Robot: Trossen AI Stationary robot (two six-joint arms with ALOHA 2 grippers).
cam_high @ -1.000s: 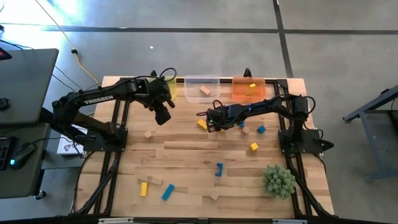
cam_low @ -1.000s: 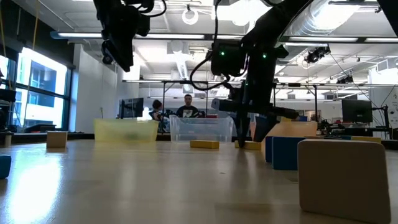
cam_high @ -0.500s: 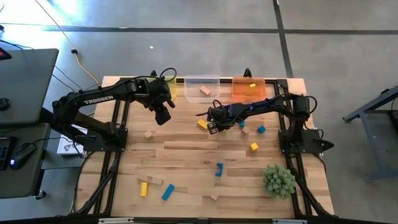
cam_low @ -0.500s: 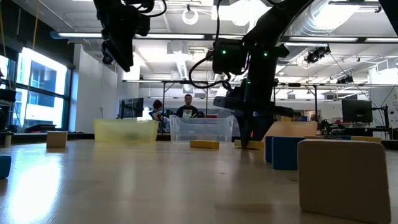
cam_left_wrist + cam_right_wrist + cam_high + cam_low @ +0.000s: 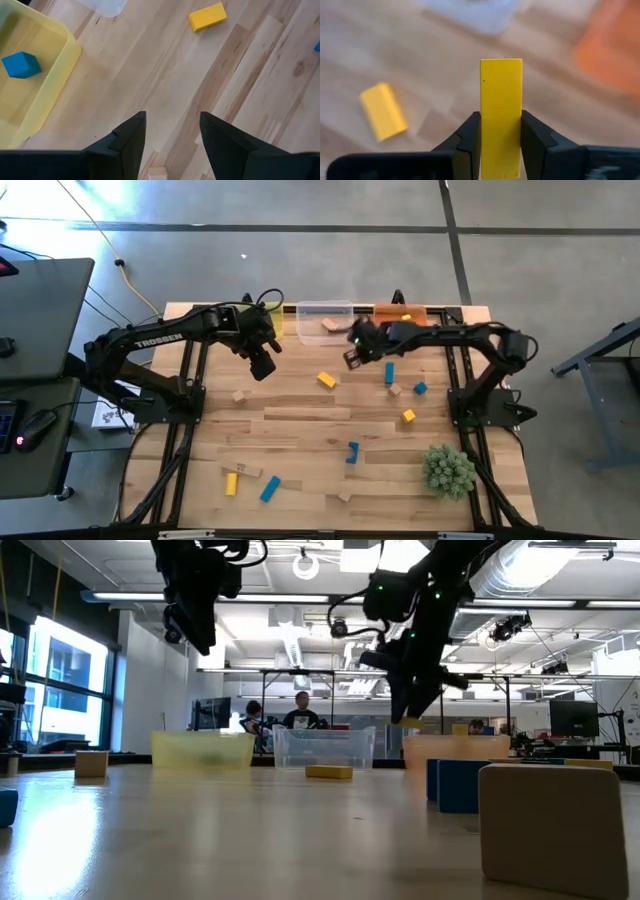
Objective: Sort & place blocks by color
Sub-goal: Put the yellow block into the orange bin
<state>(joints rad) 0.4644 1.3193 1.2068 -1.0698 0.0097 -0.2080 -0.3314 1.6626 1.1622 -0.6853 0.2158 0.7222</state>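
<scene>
At the table's top edge the yellow bin (image 5: 65,50) holds a blue cube (image 5: 21,65), the clear bin (image 5: 325,320) a tan block (image 5: 331,326), the orange bin (image 5: 400,320) a yellow block (image 5: 406,317); right gripper (image 5: 501,132) clamps a yellow bar (image 5: 501,117) at upper centre, left gripper (image 5: 170,132) gapes empty.

Yellow bar (image 5: 501,117) lower end hidden between right end effector (image 5: 501,145) fingers; background blurred.
</scene>
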